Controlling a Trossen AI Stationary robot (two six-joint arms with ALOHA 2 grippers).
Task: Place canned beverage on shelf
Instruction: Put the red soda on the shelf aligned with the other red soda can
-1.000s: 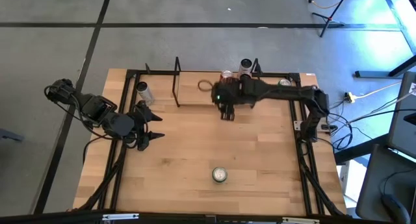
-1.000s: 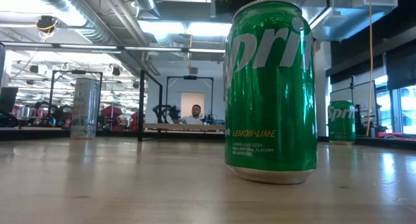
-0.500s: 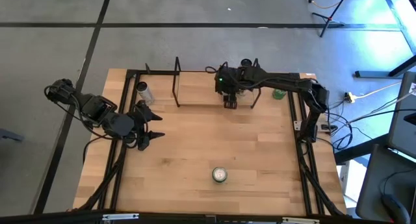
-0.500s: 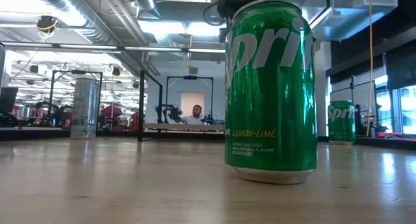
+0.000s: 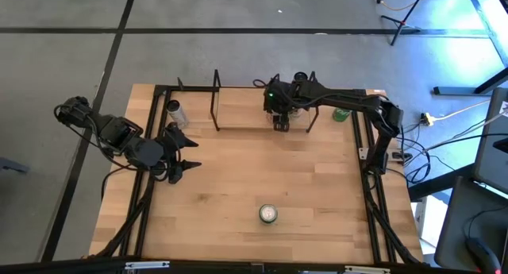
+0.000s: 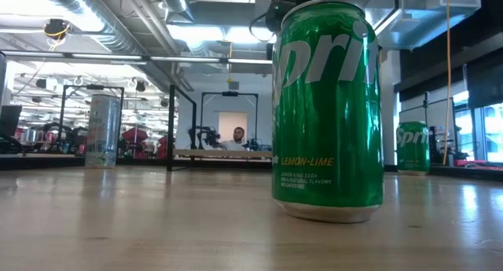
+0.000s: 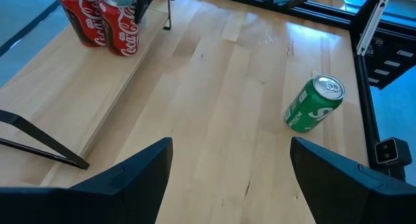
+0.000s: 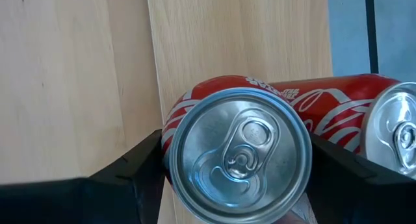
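A: Where is the right pincer (image 5: 279, 125)?

B: Over the shelf (image 5: 238, 129) at the far side of the surface (image 5: 262, 171), near its right end frame. In the right wrist view its fingers (image 8: 133, 169) sit on either side of a red cola can (image 8: 237, 149), seen from the top, so the pincer is holding that can. The can stands upright on the shelf's light wooden board (image 8: 221, 42).

A: Is anything next to it?

B: A second red can (image 8: 396, 130) stands just beside it, touching or nearly so; I cannot tell which. The left wrist view shows the same pair, the held can (image 7: 120, 23) and its neighbour (image 7: 79, 19), at the end of the board (image 7: 84, 100), with the right arm's dark fingers (image 7: 144, 0) coming down over them.

A: And the left pincer (image 5: 184, 153)?

B: It hangs over the left part of the surface, well apart from the shelf, with its fingers (image 7: 123, 178) spread wide and nothing between them.

A: What else is on the surface?

B: A green lemon-lime can (image 5: 268, 214) stands upright near the front edge, filling the low view (image 6: 326, 106). Another green can (image 5: 340, 113) stands at the far right, outside the shelf's end frame. A silver can (image 5: 175, 111) stands at the far left, beyond the shelf's other end.
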